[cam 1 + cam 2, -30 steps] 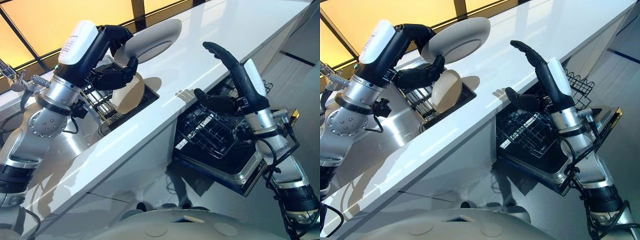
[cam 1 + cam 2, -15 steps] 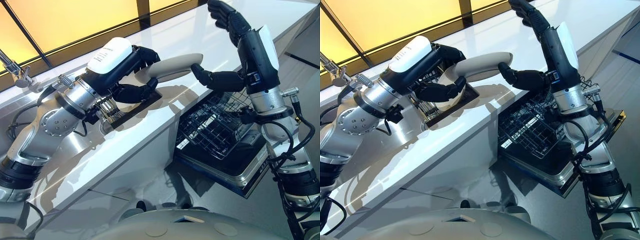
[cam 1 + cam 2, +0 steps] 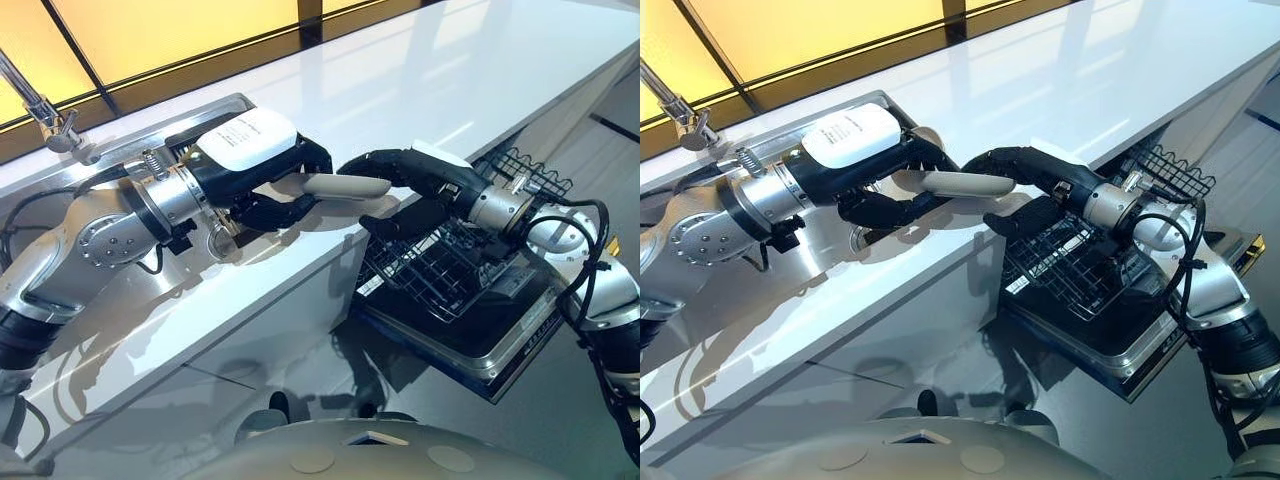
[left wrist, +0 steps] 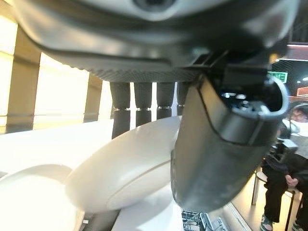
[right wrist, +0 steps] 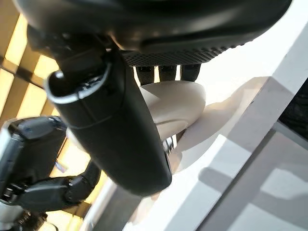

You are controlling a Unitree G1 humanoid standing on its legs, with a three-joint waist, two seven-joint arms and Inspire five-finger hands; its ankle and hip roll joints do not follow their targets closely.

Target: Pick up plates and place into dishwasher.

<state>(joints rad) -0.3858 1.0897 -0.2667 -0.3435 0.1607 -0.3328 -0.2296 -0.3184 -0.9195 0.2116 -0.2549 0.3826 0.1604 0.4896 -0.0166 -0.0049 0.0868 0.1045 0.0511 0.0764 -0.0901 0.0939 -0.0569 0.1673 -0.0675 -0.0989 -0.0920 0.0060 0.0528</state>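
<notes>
White plate (image 3: 345,185) hangs above the counter (image 3: 480,70), left hand pinching it, right hand still closing on it; left hand (image 3: 275,190) should probably release only once right hand (image 3: 400,175) grips firmly.

White countertop (image 3: 480,70), sink faucet (image 3: 45,115), seated person (image 4: 284,178).

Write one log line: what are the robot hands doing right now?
phase: handover | left hand: shut on plate | right hand: closing on plate | dishwasher rack: open below
</notes>
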